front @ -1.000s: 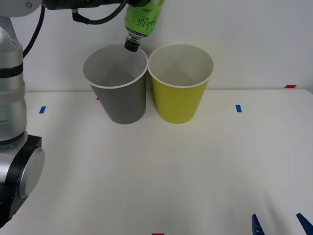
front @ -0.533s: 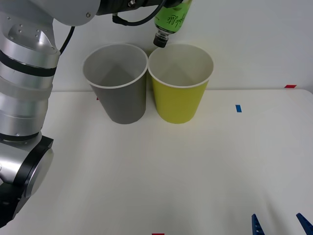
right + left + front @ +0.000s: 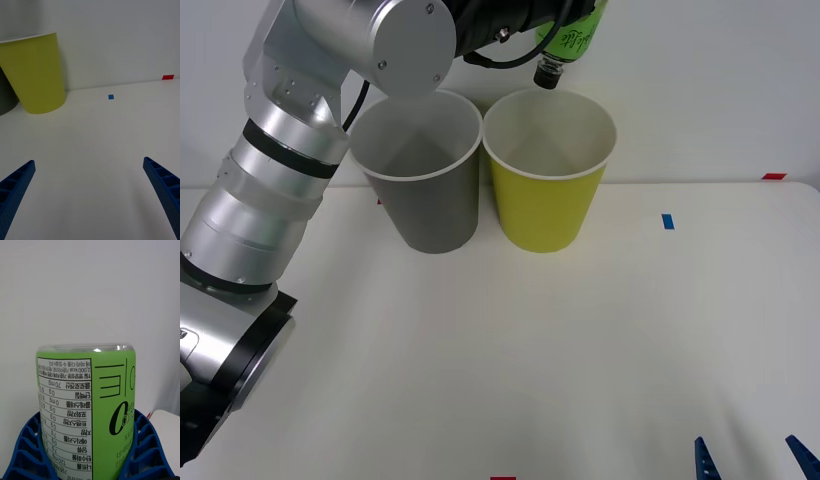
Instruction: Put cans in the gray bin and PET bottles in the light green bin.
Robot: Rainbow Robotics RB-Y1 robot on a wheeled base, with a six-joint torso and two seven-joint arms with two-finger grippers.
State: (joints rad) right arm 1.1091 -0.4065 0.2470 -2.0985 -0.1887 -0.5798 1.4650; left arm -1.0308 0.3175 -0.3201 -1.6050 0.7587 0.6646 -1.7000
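Your left arm has swung the PET bottle (image 3: 573, 38) across from over the gray bin (image 3: 420, 180) to above the light green bin (image 3: 548, 175), cap down. The left gripper (image 3: 88, 450) clamps it around the label. Centre it over the opening before you release. The right gripper (image 3: 90, 195) waits spread wide, low over the table (image 3: 580, 350).

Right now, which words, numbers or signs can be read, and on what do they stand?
"2,000 kcal": nutrition table on the bottle label, left wrist view.
"70 mg", "120 mg", "0 g": same table.
Korean rows there: too small to read surely.
Large black letters beside it: cut off.
Script on the label, front view: blurred.
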